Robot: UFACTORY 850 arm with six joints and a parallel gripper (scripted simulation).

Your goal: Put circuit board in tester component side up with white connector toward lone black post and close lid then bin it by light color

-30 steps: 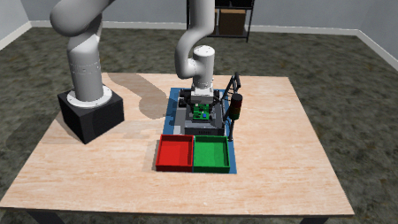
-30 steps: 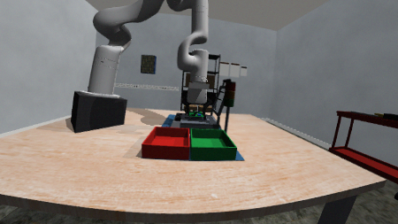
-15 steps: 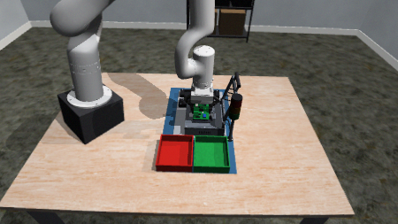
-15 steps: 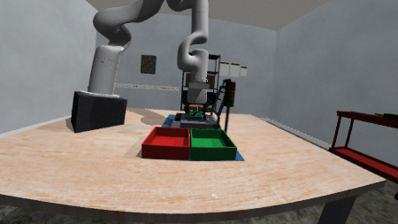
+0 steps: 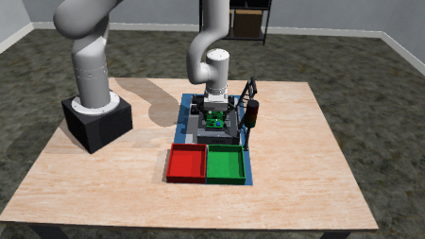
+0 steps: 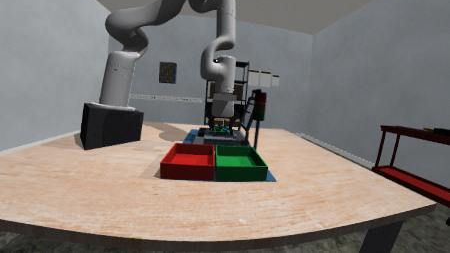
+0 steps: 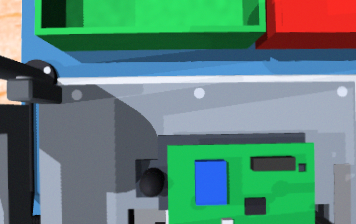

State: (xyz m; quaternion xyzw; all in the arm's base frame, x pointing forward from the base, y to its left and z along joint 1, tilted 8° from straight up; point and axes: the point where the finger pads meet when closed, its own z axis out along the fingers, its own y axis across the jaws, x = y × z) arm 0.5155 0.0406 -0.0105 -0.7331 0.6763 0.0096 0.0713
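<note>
Wide-set gripper (image 5: 215,112) (image 6: 222,121) here, whether pinching the board I can't tell; green board (image 5: 214,124) (image 6: 221,129) (image 7: 237,186) over the tester (image 5: 218,140) (image 6: 220,140) (image 7: 250,112), and any misalignment could leave its holes riding on the pins
</note>
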